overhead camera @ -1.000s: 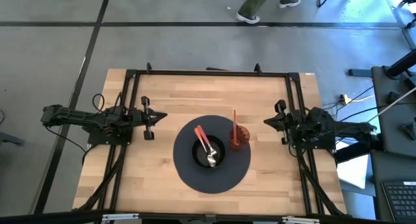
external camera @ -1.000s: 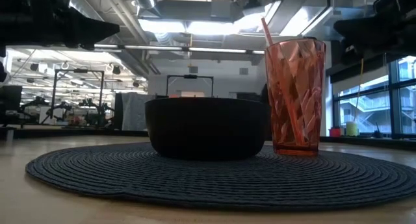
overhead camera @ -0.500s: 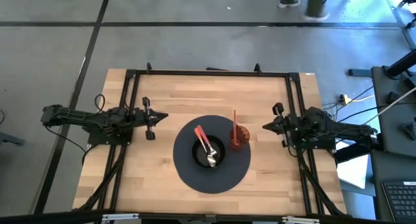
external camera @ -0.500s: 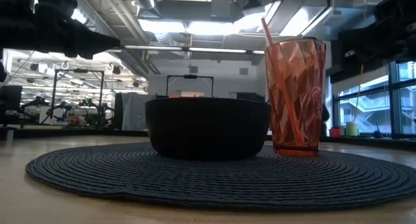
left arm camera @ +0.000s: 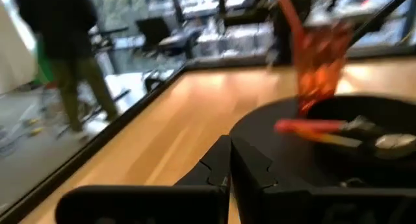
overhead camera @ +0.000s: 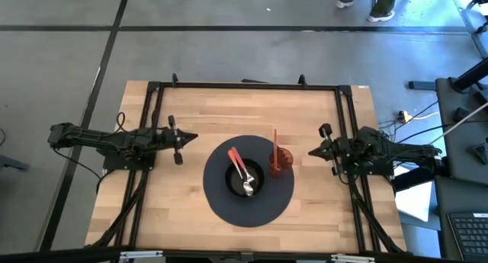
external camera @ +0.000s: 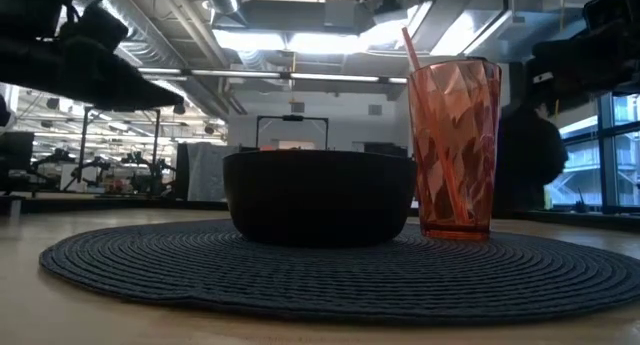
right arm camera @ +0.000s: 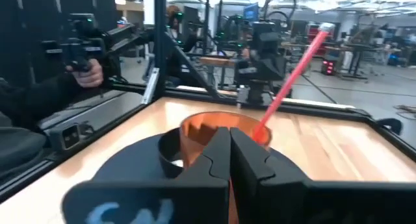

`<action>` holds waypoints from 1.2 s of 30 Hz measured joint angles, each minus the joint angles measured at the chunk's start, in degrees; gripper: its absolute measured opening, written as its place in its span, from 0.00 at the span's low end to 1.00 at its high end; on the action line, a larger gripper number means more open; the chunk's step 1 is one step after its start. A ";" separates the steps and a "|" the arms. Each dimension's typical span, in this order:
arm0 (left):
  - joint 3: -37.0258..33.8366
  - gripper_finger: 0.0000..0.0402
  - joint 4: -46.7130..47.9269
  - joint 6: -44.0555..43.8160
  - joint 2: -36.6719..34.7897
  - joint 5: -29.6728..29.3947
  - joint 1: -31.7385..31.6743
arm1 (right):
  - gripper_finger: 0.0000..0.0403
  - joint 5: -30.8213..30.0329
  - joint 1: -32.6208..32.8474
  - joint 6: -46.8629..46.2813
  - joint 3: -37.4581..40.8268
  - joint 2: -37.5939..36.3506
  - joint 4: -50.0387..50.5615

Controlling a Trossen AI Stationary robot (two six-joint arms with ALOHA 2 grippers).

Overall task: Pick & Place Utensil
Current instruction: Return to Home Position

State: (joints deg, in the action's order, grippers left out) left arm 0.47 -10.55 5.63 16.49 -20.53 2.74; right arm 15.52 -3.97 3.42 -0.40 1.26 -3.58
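A: Orange spoon (overhead camera: 238,162), where is it lying?
B: Slanting inside the round black bowl (overhead camera: 232,184) on the woven mat (overhead camera: 221,206). Left gripper (overhead camera: 191,137) and right gripper (overhead camera: 311,152) are hovering either side, jaws pressing together.

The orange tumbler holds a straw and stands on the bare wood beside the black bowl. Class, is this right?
No. The high view shows the orange tumbler, straw in it, standing on the dark round mat, not bare wood, beside the black bowl.

An orange tumbler (overhead camera: 281,161) with a straw (overhead camera: 275,141) stands on the round dark placemat (overhead camera: 221,206).
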 joint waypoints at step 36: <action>0.00 0.01 -1.90 6.39 -3.84 3.12 6.16 | 0.00 -2.96 3.18 0.77 0.00 -0.98 0.49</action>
State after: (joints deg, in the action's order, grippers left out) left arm 0.47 -12.45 12.02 12.64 -17.40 8.91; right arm 12.56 -0.80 4.19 -0.40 0.27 -3.08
